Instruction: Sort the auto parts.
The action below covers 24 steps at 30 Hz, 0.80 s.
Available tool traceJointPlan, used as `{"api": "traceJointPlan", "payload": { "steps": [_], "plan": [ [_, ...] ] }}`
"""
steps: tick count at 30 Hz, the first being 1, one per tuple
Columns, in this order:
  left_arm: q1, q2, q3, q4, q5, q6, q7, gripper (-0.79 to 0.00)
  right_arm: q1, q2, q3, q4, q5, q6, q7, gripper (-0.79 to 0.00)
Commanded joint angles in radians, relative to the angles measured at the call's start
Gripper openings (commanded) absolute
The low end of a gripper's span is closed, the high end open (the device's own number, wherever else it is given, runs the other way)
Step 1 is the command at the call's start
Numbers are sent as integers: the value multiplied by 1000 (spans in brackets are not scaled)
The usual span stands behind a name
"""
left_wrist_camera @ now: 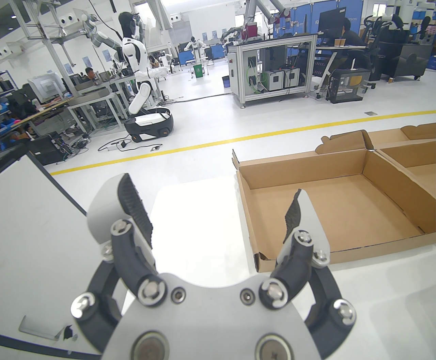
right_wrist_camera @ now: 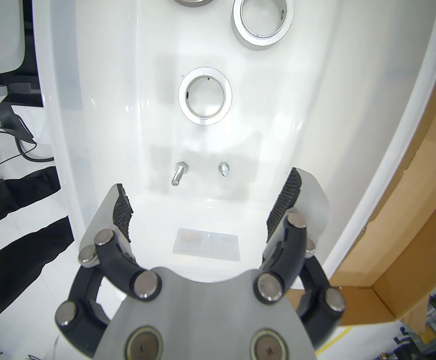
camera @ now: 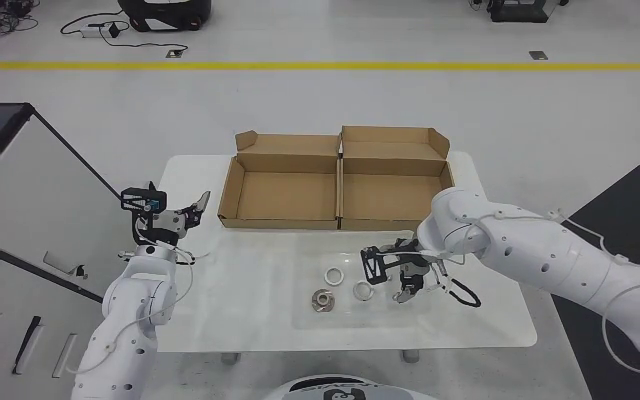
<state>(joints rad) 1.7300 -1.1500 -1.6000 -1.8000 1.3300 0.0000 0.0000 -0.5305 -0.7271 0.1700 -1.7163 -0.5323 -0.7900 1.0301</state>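
Two silver rings (right_wrist_camera: pixel 205 96) (right_wrist_camera: pixel 263 20) and a flanged metal part (camera: pixel 322 300) lie on the white table (camera: pixel 250 290) near its front middle. Two small bolts (right_wrist_camera: pixel 177 174) (right_wrist_camera: pixel 223 168) lie side by side just ahead of my right gripper (right_wrist_camera: pixel 207 184), which hovers open and empty above them. From above, the right gripper (camera: pixel 384 278) sits just right of the rings (camera: pixel 332 274) (camera: pixel 363 291). My left gripper (left_wrist_camera: pixel 213 186) is open and empty, raised over the table's left edge (camera: pixel 197 210), level with the left box.
Two open, empty cardboard boxes (camera: pixel 280 195) (camera: pixel 392 190) stand side by side at the back of the table; the left one (left_wrist_camera: pixel 340 204) lies ahead of the left gripper. A clear flat card (right_wrist_camera: pixel 206 243) lies under the right gripper. A white panel (camera: pixel 40 200) stands to the table's left.
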Motion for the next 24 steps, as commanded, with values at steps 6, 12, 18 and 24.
{"api": "traceJointPlan", "payload": {
  "steps": [6, 12, 18, 24],
  "plan": [
    [0, 0, 0, 0, 0, 0, 0, 0, 6, 5, 0, -25, 3, 53, 53, 0],
    [0, 0, 0, 0, 0, 0, 0, 0, 5, 19, 0, -71, 62, 95, 95, 0],
    [0, 0, 0, 0, 0, 0, 0, 0, -6, 16, 0, -80, 112, 154, 155, 0],
    [0, 0, 0, 0, 0, 0, 0, 0, -13, 5, 0, -81, 140, 194, 194, -259]
  ]
}}
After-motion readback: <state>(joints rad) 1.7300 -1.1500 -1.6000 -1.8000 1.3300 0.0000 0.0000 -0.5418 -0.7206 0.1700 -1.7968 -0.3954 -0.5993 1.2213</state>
